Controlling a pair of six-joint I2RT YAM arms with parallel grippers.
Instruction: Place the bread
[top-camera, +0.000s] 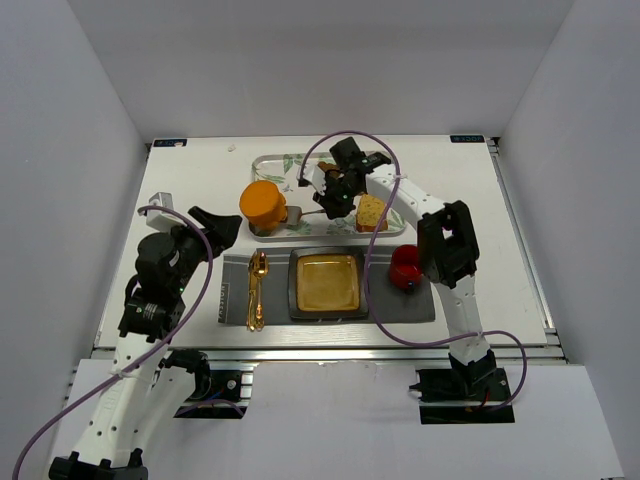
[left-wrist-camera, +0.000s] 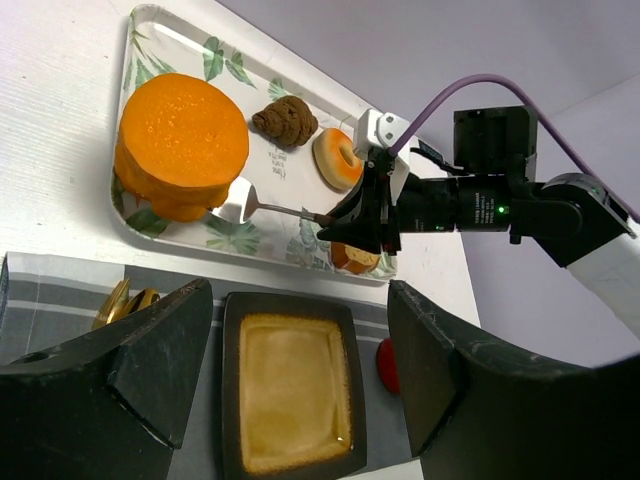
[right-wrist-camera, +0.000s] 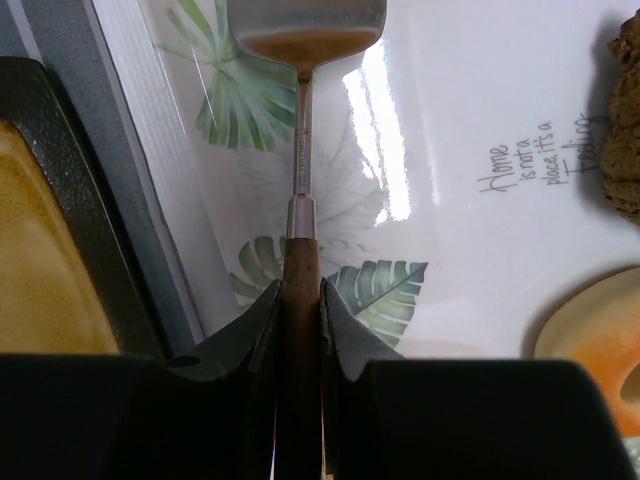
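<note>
Bright, even light from above falls on the white desk (top-camera: 460, 190), leaving only soft, short shadows in the sharp top view. In the right wrist view a white glare streak crosses the glossy leaf-printed white tray (right-wrist-camera: 470, 250) beside the wooden-handled metal spatula (right-wrist-camera: 305, 25), while the black right claw (right-wrist-camera: 300, 305) at the bottom edge is dark and blurred. In the left wrist view the thick round orange bun (left-wrist-camera: 185, 135) is crisp, and the black left claw (left-wrist-camera: 298, 300) looms dark and soft-edged.
</note>
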